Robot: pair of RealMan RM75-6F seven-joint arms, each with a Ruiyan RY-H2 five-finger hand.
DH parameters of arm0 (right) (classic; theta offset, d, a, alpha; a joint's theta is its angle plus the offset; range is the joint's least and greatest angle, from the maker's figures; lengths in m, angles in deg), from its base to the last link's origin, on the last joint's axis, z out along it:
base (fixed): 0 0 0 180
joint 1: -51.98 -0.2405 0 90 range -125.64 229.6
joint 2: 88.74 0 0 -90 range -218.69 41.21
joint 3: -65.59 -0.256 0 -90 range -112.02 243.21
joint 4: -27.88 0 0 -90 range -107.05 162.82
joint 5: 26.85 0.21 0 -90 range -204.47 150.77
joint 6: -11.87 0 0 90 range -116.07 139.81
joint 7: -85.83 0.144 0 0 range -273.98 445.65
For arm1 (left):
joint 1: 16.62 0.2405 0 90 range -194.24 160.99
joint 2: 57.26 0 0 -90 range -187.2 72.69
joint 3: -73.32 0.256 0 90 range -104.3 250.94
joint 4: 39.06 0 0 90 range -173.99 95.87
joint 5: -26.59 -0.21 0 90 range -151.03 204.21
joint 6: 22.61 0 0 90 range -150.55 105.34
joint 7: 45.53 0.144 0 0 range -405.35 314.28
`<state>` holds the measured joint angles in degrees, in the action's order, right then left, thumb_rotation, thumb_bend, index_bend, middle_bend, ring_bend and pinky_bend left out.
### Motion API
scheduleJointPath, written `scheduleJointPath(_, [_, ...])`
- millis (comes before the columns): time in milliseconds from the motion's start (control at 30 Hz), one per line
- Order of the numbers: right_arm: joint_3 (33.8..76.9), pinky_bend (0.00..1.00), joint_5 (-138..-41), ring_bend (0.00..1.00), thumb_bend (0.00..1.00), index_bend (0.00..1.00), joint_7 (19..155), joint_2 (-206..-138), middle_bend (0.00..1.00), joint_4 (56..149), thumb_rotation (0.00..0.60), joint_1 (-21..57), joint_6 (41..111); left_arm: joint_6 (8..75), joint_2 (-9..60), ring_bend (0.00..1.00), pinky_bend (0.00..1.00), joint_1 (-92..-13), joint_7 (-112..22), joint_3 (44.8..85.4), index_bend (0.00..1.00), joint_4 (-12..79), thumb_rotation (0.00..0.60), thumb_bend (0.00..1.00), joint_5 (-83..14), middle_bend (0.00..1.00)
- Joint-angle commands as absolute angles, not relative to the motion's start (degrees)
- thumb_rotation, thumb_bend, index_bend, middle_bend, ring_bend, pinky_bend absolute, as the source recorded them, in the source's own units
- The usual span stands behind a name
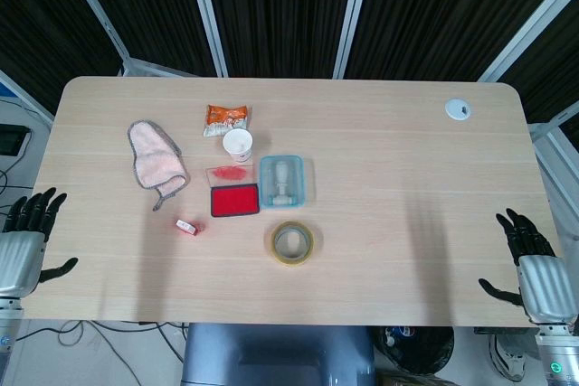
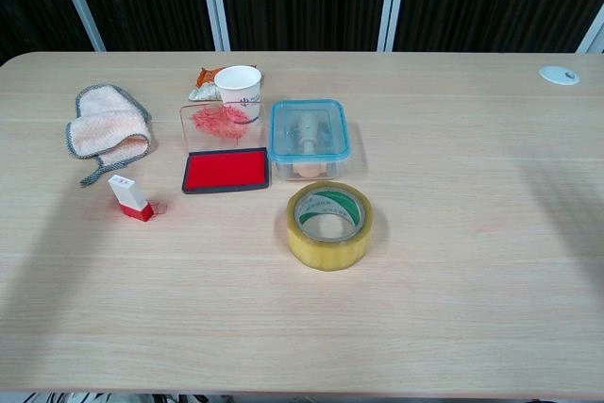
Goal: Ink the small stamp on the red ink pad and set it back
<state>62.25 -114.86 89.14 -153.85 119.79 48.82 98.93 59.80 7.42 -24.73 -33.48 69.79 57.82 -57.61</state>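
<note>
On the table [image 2: 453, 261], small stamp [image 2: 129, 197] stands near the open red ink pad [image 2: 226, 170], left of it, untouched. Left hand [image 1: 23, 243] and right hand [image 1: 534, 264] hover off the table's side edges, fingers spread, holding nothing.

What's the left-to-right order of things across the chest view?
Pink cloth → small stamp → red ink pad → clear blue-rimmed box → white disc at the far right edge. Paper cup, snack packet and tape roll overlap these sideways, so left out.
</note>
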Motion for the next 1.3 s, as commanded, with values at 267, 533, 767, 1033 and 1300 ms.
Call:
scheduleJointPath(267, [62.23, 0.18, -114.63, 0.00, 0.12, 0.00, 89.68, -153.64, 0.00, 120.23, 0.600, 48.59, 98.34, 45.53, 7.09, 0.00, 0.02, -34.41, -25.84, 67.22, 0.01, 60.67, 0.600, 0.02, -54.15, 0.00])
scheduleJointPath(533, [62.16, 0.18, -114.42, 0.00, 0.12, 0.00, 90.04, -153.46, 0.00, 120.59, 0.600, 48.53, 98.13, 35.28, 11.14, 0.02, 0.09, -42.31, -17.51, 64.93, 0.16, 58.98, 0.600, 0.03, -47.14, 0.14])
scheduleJointPath(767, [62.10, 0.18, -114.03, 0.00, 0.12, 0.00, 90.47, -153.32, 0.00, 120.87, 0.600, 48.51, 97.86, 31.08, 14.62, 0.05, 0.11, -46.70, -11.69, 64.47, 0.26, 56.74, 0.600, 0.06, -41.96, 0.23])
scheduleJointPath(1033, [62.15, 0.18, -113.95, 0.00, 0.12, 0.00, 91.16, -153.13, 0.00, 120.99, 0.600, 48.46, 97.58, 29.30, 18.48, 0.07, 0.13, -49.76, -7.81, 64.96, 0.29, 54.08, 0.600, 0.08, -37.41, 0.27])
scheduleJointPath(1300, [62.17, 0.18, -113.82, 0.00, 0.13, 0.00, 91.89, -152.93, 0.00, 121.12, 0.600, 48.42, 97.33, 28.08, 22.46, 0.09, 0.13, -52.32, -5.29, 66.12, 0.36, 50.67, 0.600, 0.12, -35.25, 0.35])
